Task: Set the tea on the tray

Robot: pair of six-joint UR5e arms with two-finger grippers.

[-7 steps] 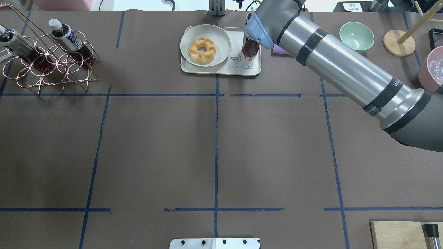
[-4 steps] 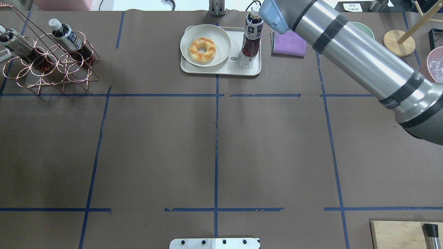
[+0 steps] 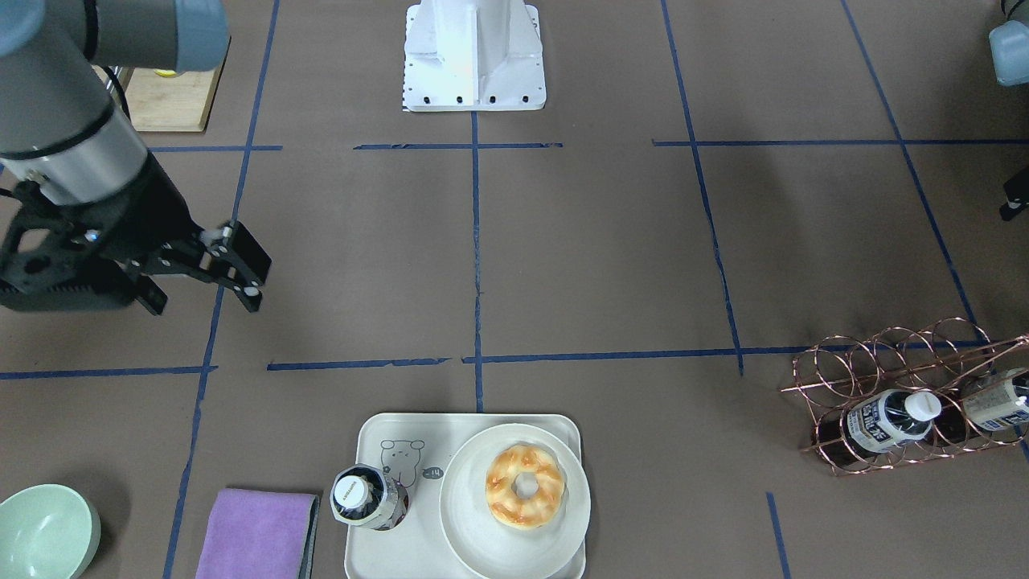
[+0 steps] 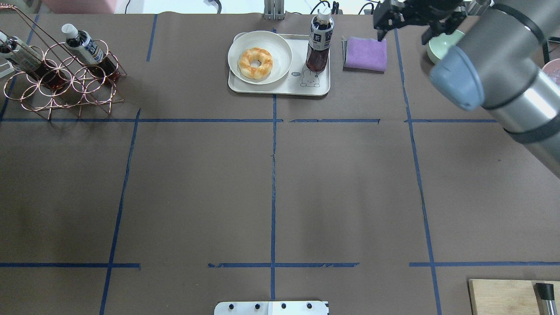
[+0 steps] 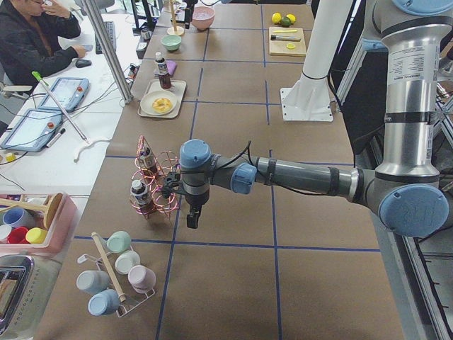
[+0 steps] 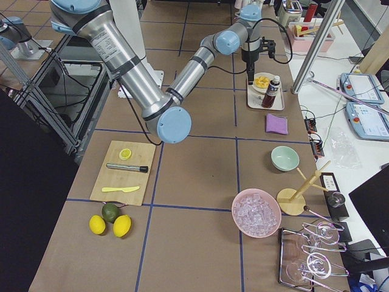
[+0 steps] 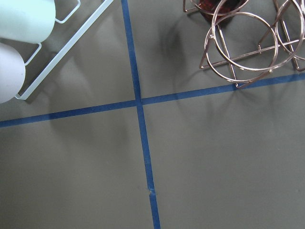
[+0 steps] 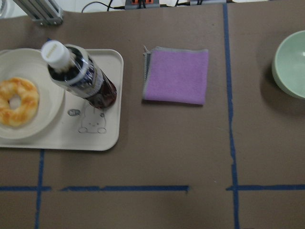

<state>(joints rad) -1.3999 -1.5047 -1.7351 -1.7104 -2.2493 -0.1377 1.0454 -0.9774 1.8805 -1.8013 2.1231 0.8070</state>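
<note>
The tea bottle (image 4: 318, 43) stands upright on the right end of the cream tray (image 4: 280, 87), next to the printed bear. It also shows in the front view (image 3: 366, 498) and the right wrist view (image 8: 81, 76). My right gripper (image 4: 402, 35) is open and empty, hanging above the table to the right of the tray. In the front view (image 3: 201, 293) its jaws are spread wide. My left gripper (image 5: 192, 218) shows only in the left side view, near the wire rack. It is open.
A white plate (image 4: 245, 41) with a doughnut (image 4: 255, 63) fills the tray's left part. A purple cloth (image 4: 365, 54) and a green bowl (image 3: 44, 531) lie right of the tray. A copper wire rack (image 4: 61, 83) with two bottles stands far left. A cutting board (image 4: 503, 297) is front right.
My right arm has swung away to the right from over the tray. The tea bottle, half covered before, now stands free on the tray.
</note>
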